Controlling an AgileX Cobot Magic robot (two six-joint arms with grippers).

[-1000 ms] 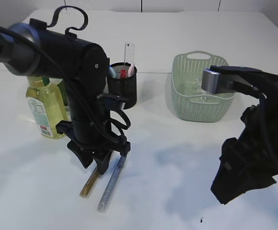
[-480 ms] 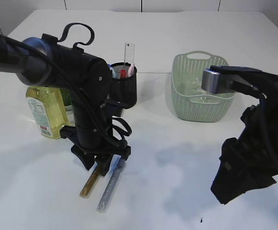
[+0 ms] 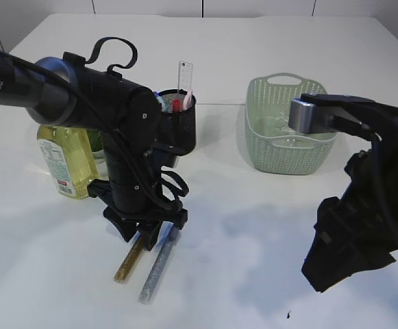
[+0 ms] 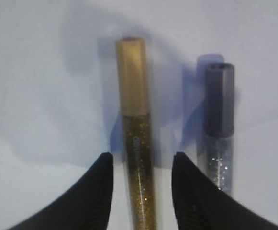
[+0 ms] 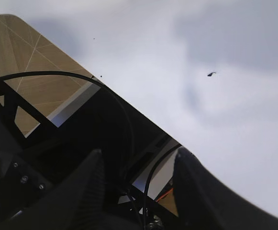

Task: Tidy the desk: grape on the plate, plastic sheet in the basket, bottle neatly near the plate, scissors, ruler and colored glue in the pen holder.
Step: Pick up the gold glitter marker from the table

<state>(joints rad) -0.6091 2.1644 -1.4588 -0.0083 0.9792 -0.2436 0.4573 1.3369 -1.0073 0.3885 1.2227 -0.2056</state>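
A: Glue sticks were what we had left, weren't they? Where did they lie?

B: Both lay flat on the table (image 3: 267,240), in front of the pen holder (image 3: 178,123) and apart from it. The gold glue stick (image 4: 136,143) sat between the fingers (image 4: 93,191) of our left gripper (image 4: 139,165), which were spread to either side of it and not yet touching. The silver glue stick (image 4: 219,120) lay just beside it, outside the far finger.

A: And the pen holder?

B: It already held the ruler (image 3: 185,75) and some other pieces we couldn't make out. The basket (image 3: 288,127) stood well to its right, the bottle (image 3: 65,154) to its left.

A: How did we judge the grasp should go?

B: We thought the fingers should drop straight, keeping the gold stick centred so the far finger wouldn't nudge the silver one, then close on the body rather than the cap.

A: Our right gripper (image 5: 136,179)?

B: It hung parted and empty, in front of the basket.
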